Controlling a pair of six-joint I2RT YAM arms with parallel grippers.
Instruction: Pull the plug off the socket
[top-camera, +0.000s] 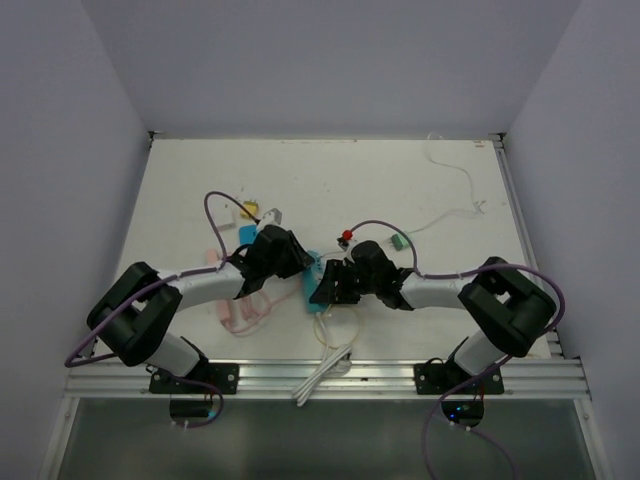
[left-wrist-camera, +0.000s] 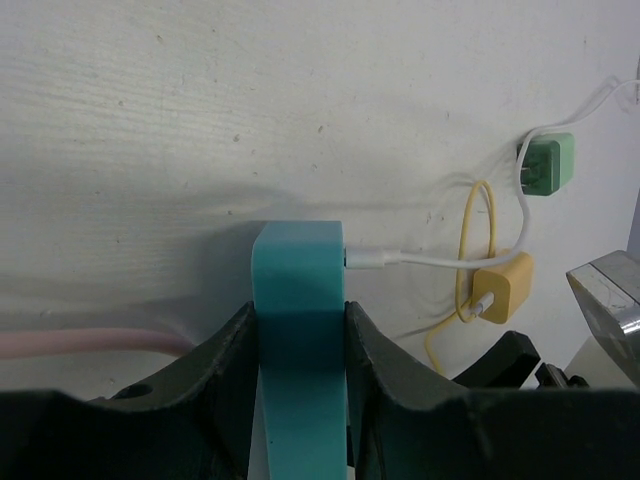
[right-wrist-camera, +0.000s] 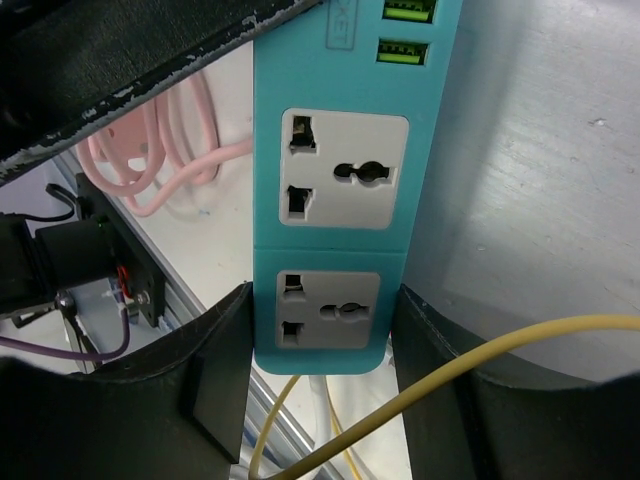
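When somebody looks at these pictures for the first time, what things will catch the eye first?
The teal power strip in the middle of the table stands out most: the left gripper is opening at its sides, and the right gripper has a finger on each side of one end. A white cable is plugged into it, and a yellow charger and a green charger lie beyond.

Robotics lab cell: white table (top-camera: 400, 190), plain grey walls (top-camera: 60, 150), aluminium mounting rail (top-camera: 330, 378).

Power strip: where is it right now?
Top view: the power strip sits mid-table toward the near edge, the left gripper opening at its sides, its socket end between the right gripper fingers, pink cable to its left.
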